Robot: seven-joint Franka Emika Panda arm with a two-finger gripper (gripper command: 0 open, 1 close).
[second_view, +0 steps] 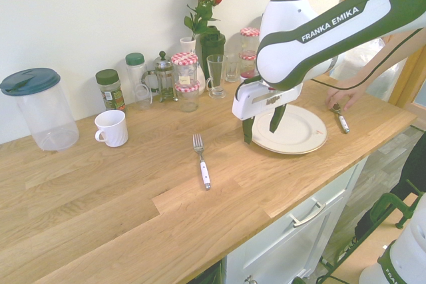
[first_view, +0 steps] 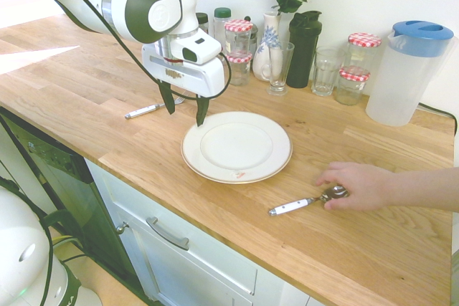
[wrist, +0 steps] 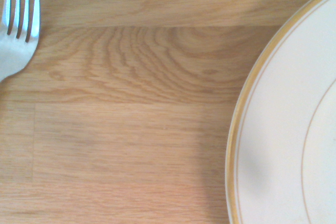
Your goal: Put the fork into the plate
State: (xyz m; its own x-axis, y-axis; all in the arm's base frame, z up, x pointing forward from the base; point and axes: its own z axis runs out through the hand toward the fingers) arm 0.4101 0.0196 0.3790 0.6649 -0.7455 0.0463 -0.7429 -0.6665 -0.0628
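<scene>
Lying flat on the wooden countertop (second_view: 100, 211): one fork (second_view: 202, 159), white handle, silver tines, near the plate but apart from it; tines also visible in the wrist view (wrist: 16, 19).

Plate (first_view: 236, 147): round, white, thin gold-brown rim line, small red mark near its edge; nothing on it. Rests on the countertop close to the front edge.

Gripper (first_view: 184, 109): two dark fingers pointing down, spread apart, holding nothing; hangs above the bare wood between fork and plate, just beside the plate's rim.

Person's hand (first_view: 362, 185): on the countertop on the far side of the plate from the fork, fingers touching the bowl of a white-handled spoon (first_view: 305, 201).

Along the wall: blue-lidded plastic pitcher (first_view: 405, 69), jars with red checked lids (first_view: 239, 48), drinking glasses (first_view: 326, 71), vase with a red rose (second_view: 203, 4), dark tumbler (first_view: 304, 48), French press (second_view: 163, 74), green-capped spice jars (second_view: 110, 88), white mug (second_view: 111, 128).
</scene>
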